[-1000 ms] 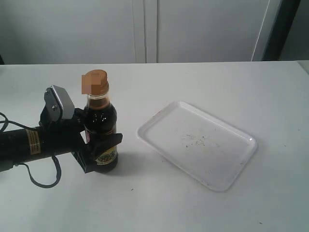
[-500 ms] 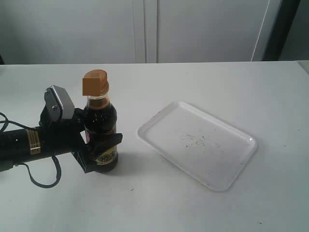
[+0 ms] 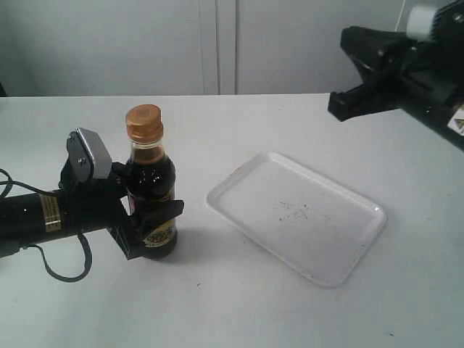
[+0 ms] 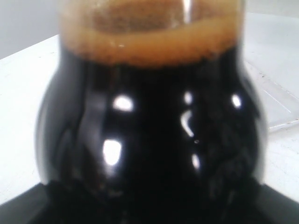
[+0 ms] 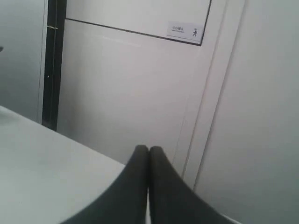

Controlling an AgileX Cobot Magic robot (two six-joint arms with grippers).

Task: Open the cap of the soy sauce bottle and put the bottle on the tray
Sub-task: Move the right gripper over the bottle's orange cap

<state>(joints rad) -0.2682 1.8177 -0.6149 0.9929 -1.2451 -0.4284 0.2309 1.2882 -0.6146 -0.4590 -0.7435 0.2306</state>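
Observation:
The soy sauce bottle [image 3: 152, 185] stands upright on the white table, left of the tray [image 3: 341, 250]. Its copper-gold cap [image 3: 143, 122] sits closed on the neck. My left gripper [image 3: 151, 201] is shut on the bottle's lower body, one finger across the label. The left wrist view is filled by the dark bottle [image 4: 149, 116], with a tray edge [image 4: 280, 109] behind it. My right gripper [image 3: 335, 107] hangs high at the back right, above the table and far from the bottle. Its fingers [image 5: 140, 177] are pressed together with nothing between them.
The white tray lies empty apart from dark specks [image 3: 293, 210] at its centre, angled toward the front right. A grey wall with panel seams [image 3: 217, 47] runs behind the table. The left arm [image 3: 43, 214] lies low along the table's left side.
My right arm has come into the exterior view at the upper right. The bottle and my left gripper have not moved.

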